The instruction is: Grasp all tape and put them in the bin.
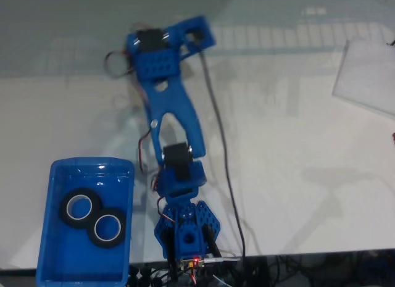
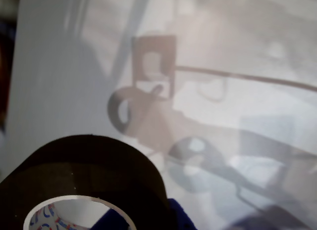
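Fixed view, left to right.

Item 1: bin (image 1: pixel 52 250), bright blue tub with rounded corners, at about 7 o'clock in the frame, standing on the white desk (image 1: pixel 296 176). It holds two black tape rolls lying flat, touching each other: first roll (image 1: pixel 81 207) toward the bin's 10 o'clock, second roll (image 1: pixel 107 227) toward its 4 o'clock side of centre. Both show pale inner cores.

Item 2: blue arm (image 1: pixel 176 114), base at 6 o'clock near the desk's front edge, just beside the bin's right wall. The links run up toward 11 o'clock, ending in the upper part of the frame. A small red light glows at the base. A dark cable (image 1: pixel 225 157) runs from the arm's top down the desk to the front edge.

Item 3: pale flat sheet (image 1: pixel 367 77) at 2 o'clock, near the desk's right edge, well apart from the arm.

Wrist view.

Item 4: third tape roll (image 2: pixel 84 165), black with a whitish core bearing coloured print, at 7 o'clock, very close to the lens. A blue part of the claw (image 2: pixel 181 215) touches its right side at 6 o'clock. The claw grips the roll, and it stands nearly closed. Behind, the glossy desk carries blurred reflections.
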You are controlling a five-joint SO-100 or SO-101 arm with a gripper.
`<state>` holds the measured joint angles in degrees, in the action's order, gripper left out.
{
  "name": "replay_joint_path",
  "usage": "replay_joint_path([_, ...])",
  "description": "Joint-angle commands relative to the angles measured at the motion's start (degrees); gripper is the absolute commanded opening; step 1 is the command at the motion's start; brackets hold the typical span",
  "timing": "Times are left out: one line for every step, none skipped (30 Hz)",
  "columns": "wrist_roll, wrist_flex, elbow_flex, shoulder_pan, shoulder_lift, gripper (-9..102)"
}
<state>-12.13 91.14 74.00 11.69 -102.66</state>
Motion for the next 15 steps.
replay_joint_path([-5.10,0.79,5.10,10.72,-8.70,0])
replay_joint_path([-6.33,0.88,7.21,13.80,-10.55,0])
replay_joint_path([-7.21,0.88,9.05,16.61,-12.30,0])
replay_joint_path([-8.00,0.88,10.81,19.25,-14.06,0])
replay_joint_path([-8.88,0.88,12.66,21.97,-15.73,0])
replay_joint_path([-9.58,0.88,14.41,24.52,-17.49,0])
replay_joint_path([-10.02,0.88,16.26,27.07,-19.25,0])
replay_joint_path([-10.55,0.88,18.02,29.88,-21.09,0])
replay_joint_path([-10.99,0.97,19.78,32.70,-22.85,0])
replay_joint_path([-11.25,1.05,21.36,35.60,-24.43,0])
replay_joint_path([-11.34,1.05,22.85,38.58,-25.84,0])
replay_joint_path([-11.34,1.05,24.17,41.22,-27.25,0])
replay_joint_path([-11.34,1.05,25.40,43.86,-28.39,0])
replay_joint_path([-11.51,1.05,26.63,46.49,-29.62,0])
replay_joint_path([-11.60,1.05,27.95,49.04,-30.85,0])
